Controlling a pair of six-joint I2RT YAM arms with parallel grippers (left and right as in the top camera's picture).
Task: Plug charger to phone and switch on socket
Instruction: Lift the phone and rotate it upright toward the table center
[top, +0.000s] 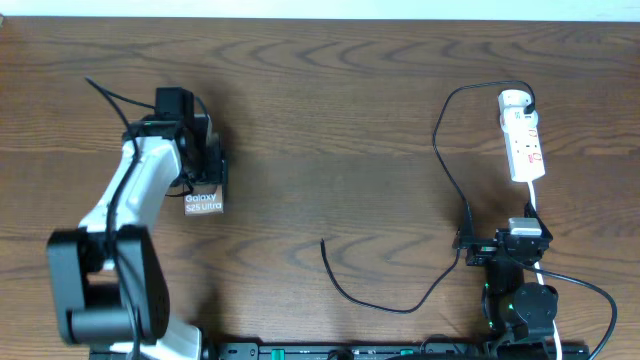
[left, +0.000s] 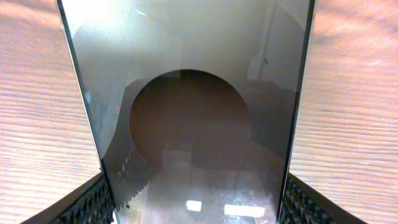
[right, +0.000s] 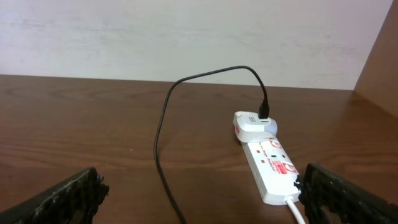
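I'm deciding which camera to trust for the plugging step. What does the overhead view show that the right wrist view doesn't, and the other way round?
Only overhead: the phone beneath the left arm, and the free end of the charger cable lying loose on the table.
Only right wrist: the ribbed inner faces of the open right fingers.
Both: the pale wall behind the table, the white power strip, the adapter at its far end, and the charger cable looping away from it.
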